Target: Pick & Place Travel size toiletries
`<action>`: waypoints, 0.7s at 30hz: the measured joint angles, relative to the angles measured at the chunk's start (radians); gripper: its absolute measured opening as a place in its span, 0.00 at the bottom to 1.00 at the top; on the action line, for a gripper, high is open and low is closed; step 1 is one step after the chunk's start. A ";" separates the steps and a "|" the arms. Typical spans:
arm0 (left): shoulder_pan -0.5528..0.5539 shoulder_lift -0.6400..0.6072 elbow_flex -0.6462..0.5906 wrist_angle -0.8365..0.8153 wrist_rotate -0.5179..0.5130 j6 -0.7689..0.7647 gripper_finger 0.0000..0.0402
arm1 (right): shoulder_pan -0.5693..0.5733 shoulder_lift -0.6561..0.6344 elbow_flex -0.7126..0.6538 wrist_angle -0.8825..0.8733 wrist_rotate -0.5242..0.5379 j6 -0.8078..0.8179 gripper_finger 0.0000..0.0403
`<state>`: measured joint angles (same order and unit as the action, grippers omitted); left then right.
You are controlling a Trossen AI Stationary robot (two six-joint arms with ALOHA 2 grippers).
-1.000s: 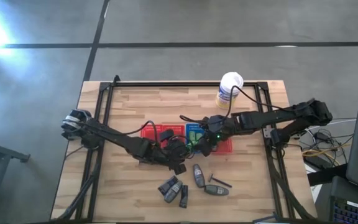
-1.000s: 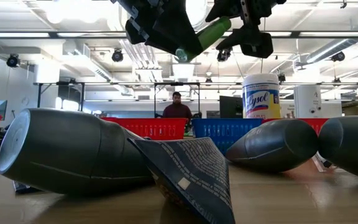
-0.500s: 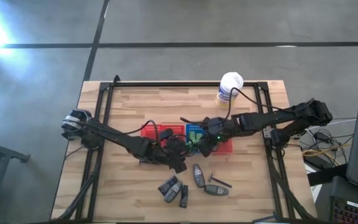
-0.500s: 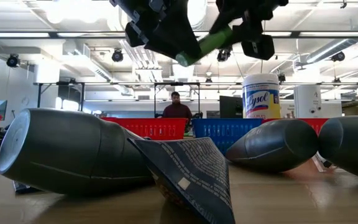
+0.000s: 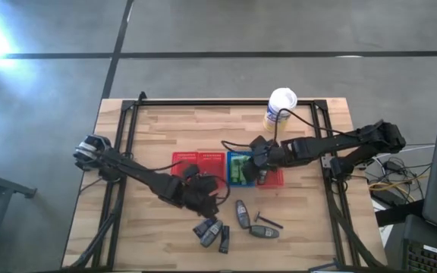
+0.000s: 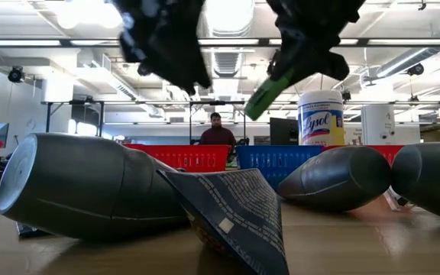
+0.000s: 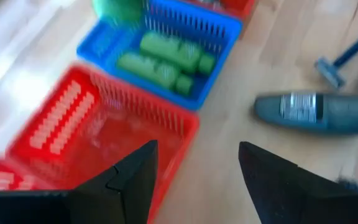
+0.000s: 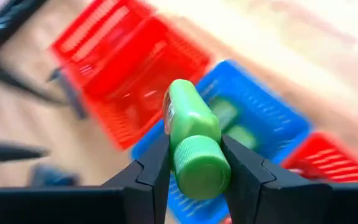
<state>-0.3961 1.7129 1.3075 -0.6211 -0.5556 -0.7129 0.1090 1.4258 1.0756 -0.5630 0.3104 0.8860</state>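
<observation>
Green bottle (image 8: 193, 138) between right gripper (image 8: 194, 163) fingers

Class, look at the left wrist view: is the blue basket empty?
No: the blue basket already holds green bottles lying side by side inside it.

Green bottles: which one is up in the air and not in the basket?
The green bottle pinched in the right gripper. It hangs above the blue basket, while the other green bottles lie inside it.
</observation>
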 joint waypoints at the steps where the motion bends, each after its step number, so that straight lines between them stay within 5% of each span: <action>1: -0.007 -0.001 -0.003 -0.024 0.001 -0.028 0.57 | 0.006 0.000 0.000 -0.015 0.037 0.000 0.27; 10: -0.013 -0.055 -0.114 -0.050 0.016 -0.213 0.57 | 0.019 0.013 -0.023 -0.033 0.140 0.081 0.27; 21: 0.000 -0.392 -0.481 0.258 0.061 -0.208 0.57 | 0.035 0.145 -0.013 -0.016 0.237 0.202 0.27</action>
<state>-0.3957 1.3209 0.8265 -0.3632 -0.4949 -0.9208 0.1438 1.5712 1.0624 -0.5793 0.5473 1.0876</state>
